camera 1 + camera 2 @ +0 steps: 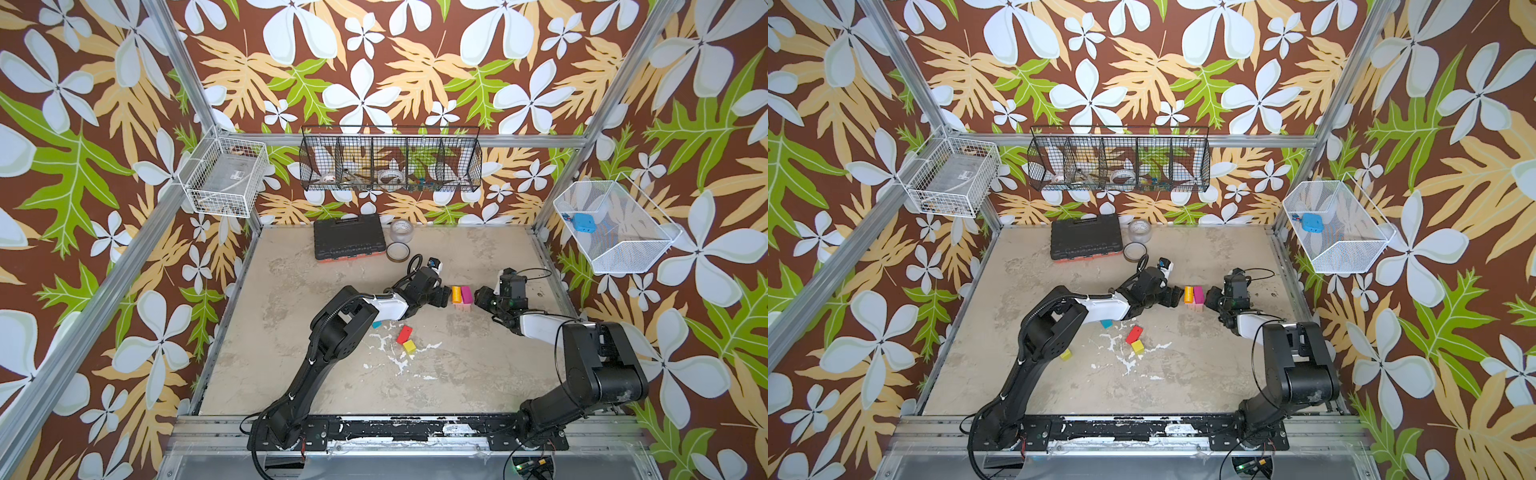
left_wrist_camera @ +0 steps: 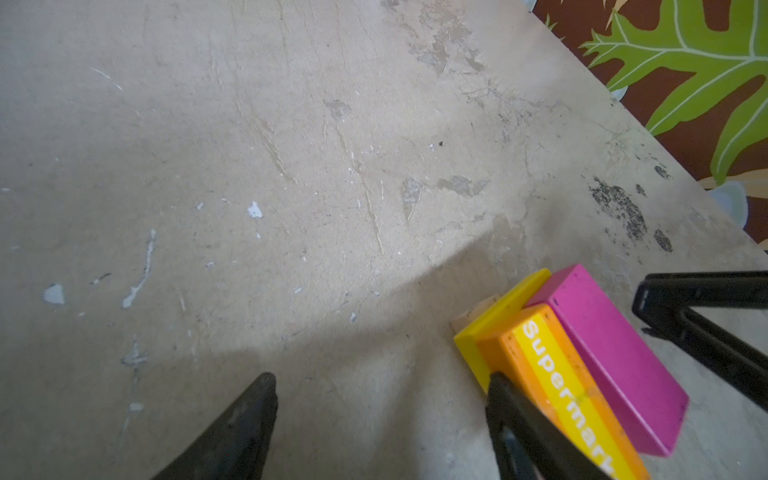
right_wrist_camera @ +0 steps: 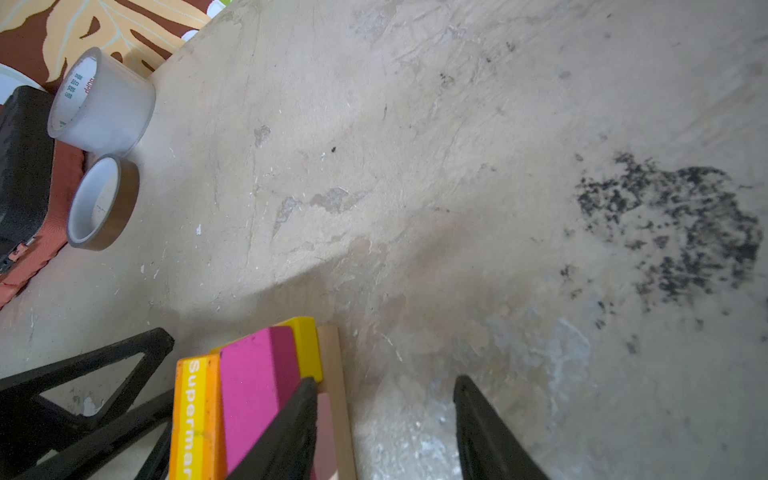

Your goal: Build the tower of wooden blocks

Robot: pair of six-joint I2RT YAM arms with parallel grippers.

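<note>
Stock as I read it from my station, left to right. Item: one small yellow wooden block [image 1: 1065, 354], lying alone on the worn beige tabletop [image 1: 457, 374] beside the left arm, seen in a top view only. Item: one teal painted wood piece [image 1: 377, 324], half hidden under the left forearm; shape uncertain. Item: one red wooden cuboid [image 1: 404, 333], lying flat and skewed, with a yellow wooden cube [image 1: 409, 346] just beside it, touching or nearly so. Item: left jaws, spread and empty, low at the tower's left flank; in the left wrist view one fingertip [image 2: 500, 392] lies at the orange block's edge, seemingly touching. Item: the wood block tower [image 1: 462, 299], mid-right on the tabletop between both arms. It has a pale pink base [image 1: 462, 308] edged by a plain tan plank [image 3: 332, 374], a yellow plank [image 3: 306, 345] across them, then an orange block lettered "Supermar…" [image 2: 561, 374] and a magenta block [image 2: 615, 353] side by side on top. Item: right jaws, spread, pinching nothing, one fingertip [image 3: 305, 395] in front of the tower's right flank; contact I cannot tell. Handling, my judgement: all pieces are light, rigid and smooth-painted, so a little slippery. The stack is loose, and a sideways nudge would shift it. I would take the red cuboid next, across its narrow width at mid-length, squarely on the flat faces.
</note>
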